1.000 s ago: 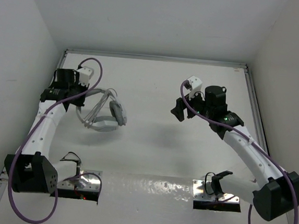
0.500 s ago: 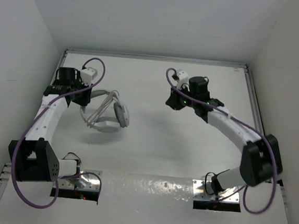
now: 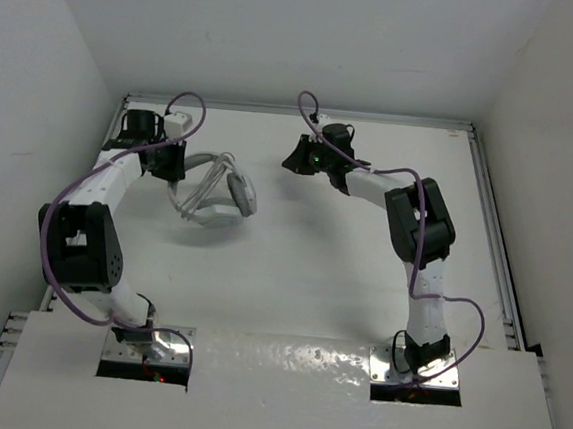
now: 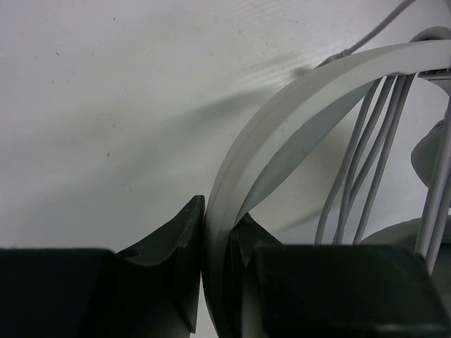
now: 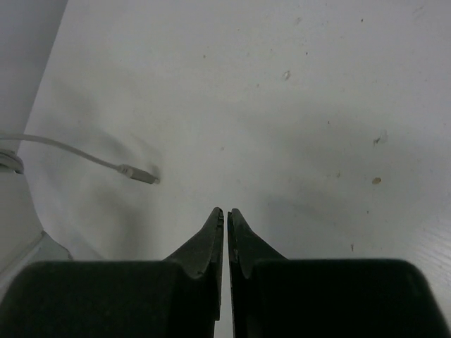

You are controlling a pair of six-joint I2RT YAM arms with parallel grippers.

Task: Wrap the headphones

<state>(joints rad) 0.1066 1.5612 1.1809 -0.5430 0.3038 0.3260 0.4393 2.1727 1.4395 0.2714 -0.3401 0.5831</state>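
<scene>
Left hand (image 4: 217, 215) clamped on headphones (image 3: 236, 192), right hand (image 5: 225, 215) pinched together, seemingly empty, over table (image 5: 317, 84)

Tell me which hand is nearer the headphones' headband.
Left. The left hand is clamped on the headband; the right hand, shut and empty, sits apart, off to the headphones' right.
</scene>
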